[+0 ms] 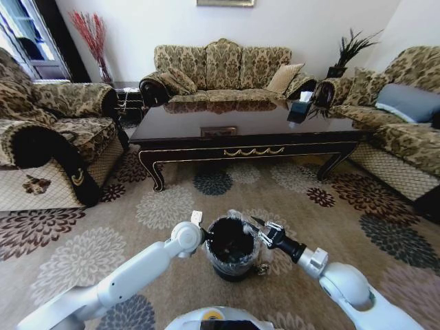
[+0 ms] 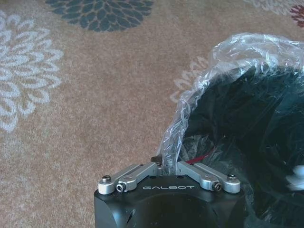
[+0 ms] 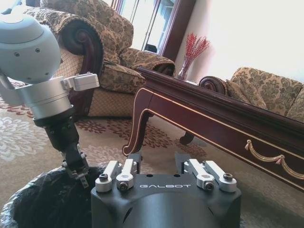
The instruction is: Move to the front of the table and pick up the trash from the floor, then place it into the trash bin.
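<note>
The black trash bin point(image 1: 230, 249) with its clear liner point(image 2: 228, 52) stands on the carpet just in front of me. The dark table point(image 1: 240, 141) lies beyond it. My left gripper point(image 1: 205, 235) is at the bin's left rim, shut on the liner fold point(image 2: 171, 142). Over the right rim my right gripper point(image 1: 258, 225) is open with nothing between its fingers. The trash is hidden; a small blurred white patch point(image 2: 297, 178) deep inside the bin may be part of it. The right wrist view shows the left gripper point(image 3: 78, 168) on the bin's edge.
Patterned sofas stand to the left point(image 1: 48, 137), behind the table point(image 1: 223, 69) and to the right point(image 1: 405, 130). A dark tissue box point(image 1: 300, 106) sits on the table's right end. Flowered carpet point(image 1: 165, 206) lies open between bin and table.
</note>
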Motion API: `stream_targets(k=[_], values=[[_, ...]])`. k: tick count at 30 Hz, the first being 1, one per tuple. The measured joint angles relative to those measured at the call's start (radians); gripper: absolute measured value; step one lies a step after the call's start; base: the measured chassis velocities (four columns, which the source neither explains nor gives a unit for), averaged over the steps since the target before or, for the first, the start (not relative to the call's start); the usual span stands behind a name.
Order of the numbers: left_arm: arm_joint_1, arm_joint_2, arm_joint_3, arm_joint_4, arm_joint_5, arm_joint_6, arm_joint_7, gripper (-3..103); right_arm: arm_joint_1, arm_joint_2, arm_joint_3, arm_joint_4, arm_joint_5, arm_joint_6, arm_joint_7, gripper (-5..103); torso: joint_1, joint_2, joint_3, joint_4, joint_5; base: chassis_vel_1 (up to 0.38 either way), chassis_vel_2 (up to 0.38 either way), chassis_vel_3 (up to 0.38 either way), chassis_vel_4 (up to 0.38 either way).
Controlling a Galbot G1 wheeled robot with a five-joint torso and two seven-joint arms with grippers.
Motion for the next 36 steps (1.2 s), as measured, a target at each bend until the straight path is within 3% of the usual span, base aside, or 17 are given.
stream_targets(k=[1, 3, 5, 7, 11, 13, 16, 24, 29, 32, 36], values=[[0.001, 0.001, -0.001, 0.0, 0.001, 0.0, 0.0, 0, -0.003, 0.002, 0.001, 0.002, -0.002, 0.0, -0.001, 44, 0.0, 0.0, 0.0, 0.0, 0.0, 0.0, 0.0, 0.0, 0.0], [0.002, 0.002, -0.002, -0.001, 0.001, 0.0, 0.0, 0, -0.005, 0.004, 0.002, 0.003, -0.004, 0.0, -0.003, 44, 0.0, 0.0, 0.0, -0.0001, 0.0, 0.0, 0.0, 0.0, 0.0], [0.008, 0.004, -0.01, -0.004, 0.002, 0.0, 0.0, 0, 0.003, 0.014, 0.012, 0.005, 0.003, 0.0, -0.006, 61, 0.0, 0.0, 0.0, -0.0001, 0.0, 0.0, 0.0, 0.0, 0.0], [0.009, 0.005, -0.012, -0.005, 0.002, 0.0, 0.0, 0, 0.005, 0.014, 0.014, 0.005, 0.007, 0.0, -0.006, 61, 0.0, 0.0, 0.0, 0.0, 0.0, 0.0, 0.0, 0.0, 0.0], [0.022, 0.016, -0.022, -0.012, 0.004, 0.0, 0.0, 0, -0.003, 0.014, 0.022, 0.01, 0.02, -0.001, -0.005, 82, 0.0, 0.0, 0.0, 0.0001, 0.0, 0.0, 0.0, 0.0, 0.0], [0.023, 0.016, -0.024, -0.013, 0.004, 0.0, 0.0, 0, -0.004, 0.015, 0.022, 0.01, 0.018, -0.001, -0.005, 82, 0.0, 0.0, 0.0, 0.0, 0.0, 0.0, 0.0, 0.0, 0.0], [0.036, 0.026, -0.043, -0.013, 0.008, 0.0, 0.0, 0, -0.011, 0.032, 0.017, 0.009, 0.005, 0.0, -0.006, 97, 0.0, 0.0, 0.0, -0.0001, 0.0, 0.0, 0.0, 0.0, 0.0], [0.095, 0.083, -0.136, -0.03, 0.008, 0.0, 0.006, 0, -0.019, 0.049, 0.021, -0.019, 0.054, 0.003, 0.008, 100, 0.0, 0.0, 0.0, -0.0001, -0.0001, 0.0, 0.0, 0.0, 0.0], [0.17, 0.123, -0.259, -0.044, 0.012, 0.0, 0.026, 0, -0.008, 0.058, 0.022, -0.075, 0.087, 0.01, 0.02, 100, 0.0, 0.0, 0.0, -0.0002, -0.0003, 0.0, 0.0, 0.0, 0.0], [0.295, 0.178, -0.397, -0.073, 0.02, 0.0, 0.043, 0, 0.014, 0.075, 0.018, -0.163, 0.09, 0.034, 0.018, 100, 0.0, 0.0, 0.0, 0.0004, -0.0003, 0.0, 0.0, 0.0, 0.0], [0.346, 0.207, -0.451, -0.087, 0.022, 0.0, 0.048, 0, 0.002, 0.089, 0.023, -0.215, 0.083, 0.06, 0.013, 100, 0.0, 0.0, 0.0, 0.0004, 0.0, 0.0, 0.0, 0.0, 0.0]])
